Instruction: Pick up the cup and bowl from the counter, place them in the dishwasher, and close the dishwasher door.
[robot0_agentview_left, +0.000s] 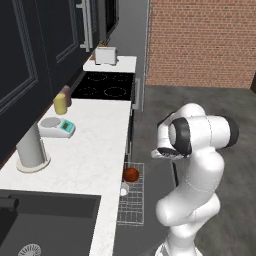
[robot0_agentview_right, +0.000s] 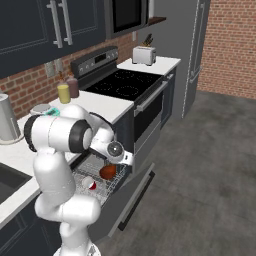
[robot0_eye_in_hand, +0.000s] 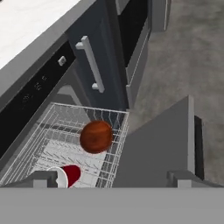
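The dishwasher's grey wire rack (robot0_eye_in_hand: 57, 127) is pulled out under the white counter (robot0_agentview_left: 95, 145). The reddish-brown bowl (robot0_eye_in_hand: 96, 136) rests in the rack, tipped so its rounded outside shows; the bowl (robot0_agentview_left: 131, 174) also appears from the left and the bowl (robot0_agentview_right: 107, 172) from the right. The red cup (robot0_eye_in_hand: 66, 175) lies on its side in the rack just in front of the bowl, its pale inside showing, as with the cup (robot0_agentview_right: 89, 183). The dishwasher door (robot0_eye_in_hand: 162, 144) hangs folded down beside the rack. My gripper (robot0_eye_in_hand: 113, 178) hovers above the rack's outer edge, open, with nothing between its fingers.
On the counter stand a grey scale (robot0_agentview_left: 59, 127), a yellow jar (robot0_agentview_left: 60, 104) and a grey cylinder (robot0_agentview_left: 31, 149). The black sink (robot0_agentview_left: 45, 220) is nearest, the hob (robot0_agentview_left: 105, 85) and toaster (robot0_agentview_left: 105, 55) farther on. A handled dark drawer front (robot0_eye_in_hand: 92, 63) borders the rack. Open grey floor (robot0_agentview_right: 200, 165) lies beyond the door.
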